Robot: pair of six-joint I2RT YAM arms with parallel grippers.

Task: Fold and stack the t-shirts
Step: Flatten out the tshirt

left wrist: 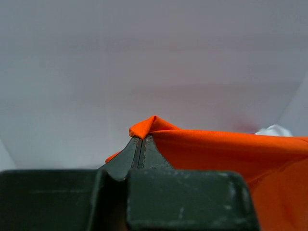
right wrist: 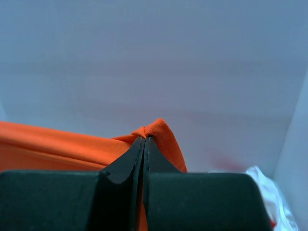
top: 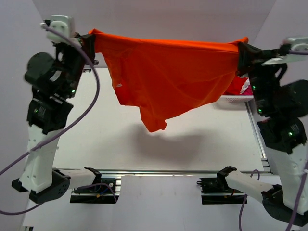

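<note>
The bright orange t-shirt point(top: 168, 77) hangs stretched in the air between both grippers, its lower part drooping to a point above the table. My left gripper point(top: 89, 42) is shut on the shirt's left corner, seen in the left wrist view point(left wrist: 142, 137) with orange cloth point(left wrist: 226, 149) pinched between the jaws. My right gripper point(top: 240, 52) is shut on the right corner, seen in the right wrist view point(right wrist: 145, 137) with the orange cloth point(right wrist: 57, 144) trailing left. Red, pink and white shirts point(top: 239, 87) lie piled at the back right.
The white table point(top: 96, 139) lies under the hanging shirt, with a metal rail point(top: 163, 172) along its near edge. Two black clamp mounts point(top: 94, 185) point(top: 219, 185) sit at the front. White walls enclose the back and sides.
</note>
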